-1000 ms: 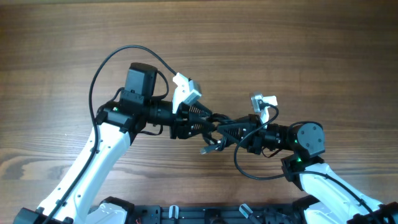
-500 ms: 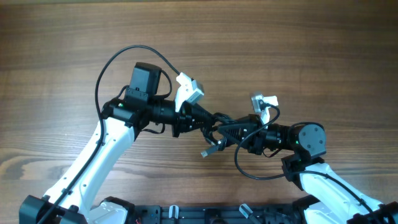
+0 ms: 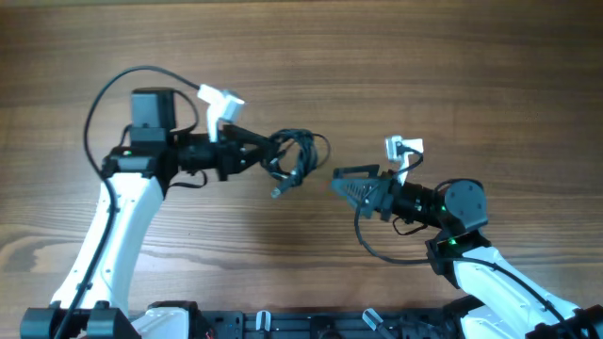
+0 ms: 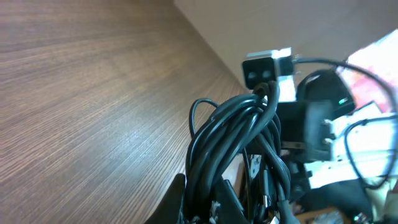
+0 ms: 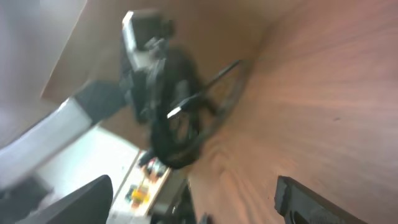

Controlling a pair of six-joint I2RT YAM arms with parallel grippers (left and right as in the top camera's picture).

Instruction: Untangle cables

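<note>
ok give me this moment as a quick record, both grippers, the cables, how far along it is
left gripper: shut on the cables
right gripper: open, empty, clear of the bundle
cables: one tangled black bunch at the left gripper's tips, loops not separated
plug: dangles at the bunch's lower edge
table: bare wood between bunch and right gripper
task state: not yet untangled

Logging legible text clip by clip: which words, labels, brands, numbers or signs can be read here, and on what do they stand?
No text can be read in any view.
cables: no print or tag visible.
white camera mount: blank as far as can be seen.
coloured patches in the right wrist view: too blurred to read.
</note>
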